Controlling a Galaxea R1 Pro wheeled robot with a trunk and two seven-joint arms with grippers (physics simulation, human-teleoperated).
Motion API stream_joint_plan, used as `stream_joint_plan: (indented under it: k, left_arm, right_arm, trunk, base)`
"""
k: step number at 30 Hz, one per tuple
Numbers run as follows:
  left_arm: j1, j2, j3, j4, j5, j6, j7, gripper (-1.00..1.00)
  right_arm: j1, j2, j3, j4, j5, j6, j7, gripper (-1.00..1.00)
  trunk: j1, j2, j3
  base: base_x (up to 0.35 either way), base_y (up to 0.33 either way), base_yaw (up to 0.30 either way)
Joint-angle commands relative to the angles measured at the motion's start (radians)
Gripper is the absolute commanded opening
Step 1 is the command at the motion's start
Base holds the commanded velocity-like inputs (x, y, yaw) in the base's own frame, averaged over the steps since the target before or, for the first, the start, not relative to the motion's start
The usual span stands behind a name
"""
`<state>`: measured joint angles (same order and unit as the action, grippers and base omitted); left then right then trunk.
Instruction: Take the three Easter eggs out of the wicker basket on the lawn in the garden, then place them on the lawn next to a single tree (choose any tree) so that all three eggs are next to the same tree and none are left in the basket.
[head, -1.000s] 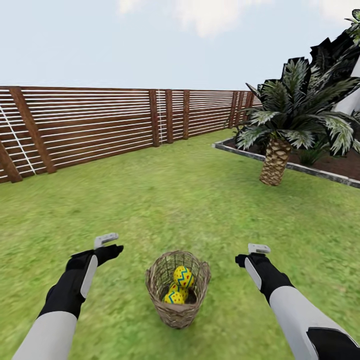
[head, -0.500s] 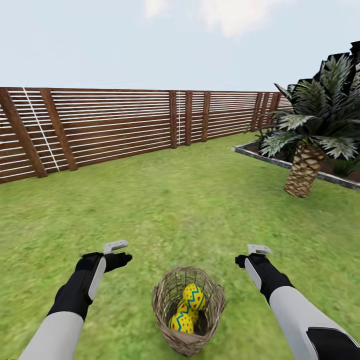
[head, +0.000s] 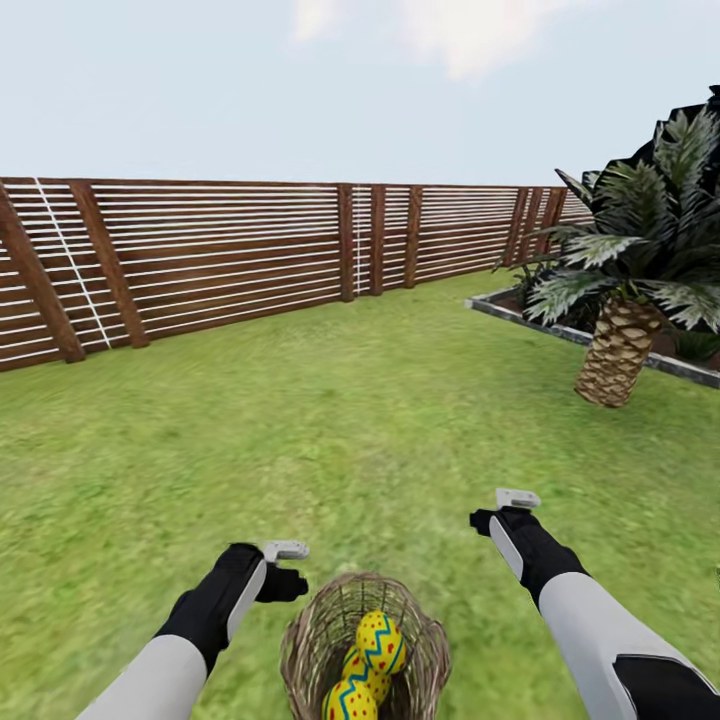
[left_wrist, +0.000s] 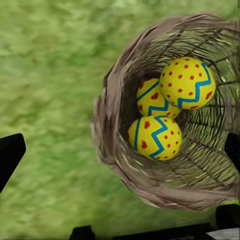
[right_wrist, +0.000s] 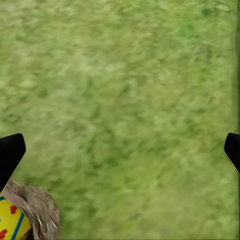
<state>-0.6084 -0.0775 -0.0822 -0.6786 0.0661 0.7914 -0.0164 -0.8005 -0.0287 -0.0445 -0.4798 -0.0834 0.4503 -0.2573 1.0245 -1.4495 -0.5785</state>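
Wicker basket (head: 365, 650) sat on the lawn (head: 330, 430), all three Easter eggs (left_wrist: 170, 110) inside. Left tool (head: 285, 565) hovered beside the rim, fingers wide apart, empty. Right tool (head: 510, 508) over grass, likewise spread, empty.

wicker basket (head: 420, 640) base cut off below

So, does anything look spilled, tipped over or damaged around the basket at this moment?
Nothing stands out. The wicker basket stands upright on the lawn, its weave looks intact, and all three Easter eggs lie inside it. No egg lies on the grass.
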Motion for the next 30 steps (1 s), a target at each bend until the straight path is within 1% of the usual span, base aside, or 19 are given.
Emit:
stream_joint_plan:
  k: [1, 2, 6, 9, 13, 15, 21, 27, 30]
  left_arm:
    - [-0.001, -0.004, -0.009, 0.011, 0.006, 0.005, 0.003, 1.00]
    - [-0.001, -0.011, -0.016, 0.053, 0.005, 0.004, 0.004, 1.00]
    - [-0.001, -0.009, -0.017, 0.109, 0.002, -0.004, 0.007, 1.00]
    - [-0.001, -0.003, -0.017, 0.121, 0.003, -0.009, 0.002, 1.00]
    - [0.001, 0.014, -0.014, 0.128, 0.008, -0.009, 0.000, 1.00]
    - [0.000, 0.017, -0.013, 0.128, 0.009, -0.006, 0.000, 1.00]
    - [0.001, 0.019, -0.008, 0.125, 0.009, -0.013, 0.004, 1.00]
    - [0.001, 0.008, -0.006, 0.121, 0.009, -0.034, 0.008, 1.00]
    - [0.001, 0.000, -0.005, 0.120, 0.009, -0.041, 0.009, 1.00]
  right_arm:
    - [0.000, 0.000, 0.001, -0.002, -0.009, 0.004, -0.005, 1.00]
    - [0.000, 0.000, 0.001, -0.002, -0.009, 0.004, -0.005, 1.00]
    - [0.000, -0.001, 0.002, 0.001, -0.009, 0.004, -0.005, 1.00]
    - [0.001, -0.001, 0.002, 0.000, -0.008, 0.004, -0.005, 1.00]
    - [0.001, -0.001, 0.002, -0.002, -0.009, 0.004, -0.005, 1.00]
    - [0.001, -0.001, 0.002, -0.002, -0.009, 0.004, -0.005, 1.00]
    - [0.001, 0.000, 0.002, -0.002, -0.009, 0.004, -0.005, 1.00]
    - [0.001, -0.006, 0.004, -0.008, -0.007, 0.005, -0.004, 1.00]
    - [0.001, -0.007, 0.006, -0.009, -0.007, 0.006, 0.023, 1.00]
  trunk:
    - [0.001, 0.000, 0.000]
    - [0.001, 0.000, 0.000]
    - [0.001, 0.000, 0.001]
    - [0.001, 0.000, 0.001]
    - [0.001, 0.000, 0.001]
    - [0.001, 0.000, 0.001]
    - [0.024, -0.042, -0.018]
    - [0.047, -0.084, -0.037]
    - [0.058, -0.105, -0.046]
  base:
    - [0.313, -0.107, -0.216]
    - [0.163, -0.042, -0.060]
    - [0.059, -0.015, -0.022]
    - [0.010, -0.002, -0.004]
    - [0.000, 0.000, 0.000]
    - [0.000, 0.000, 0.000]
    - [0.000, 0.000, 0.000]
    - [0.000, 0.000, 0.000]
    - [0.000, 0.000, 0.000]
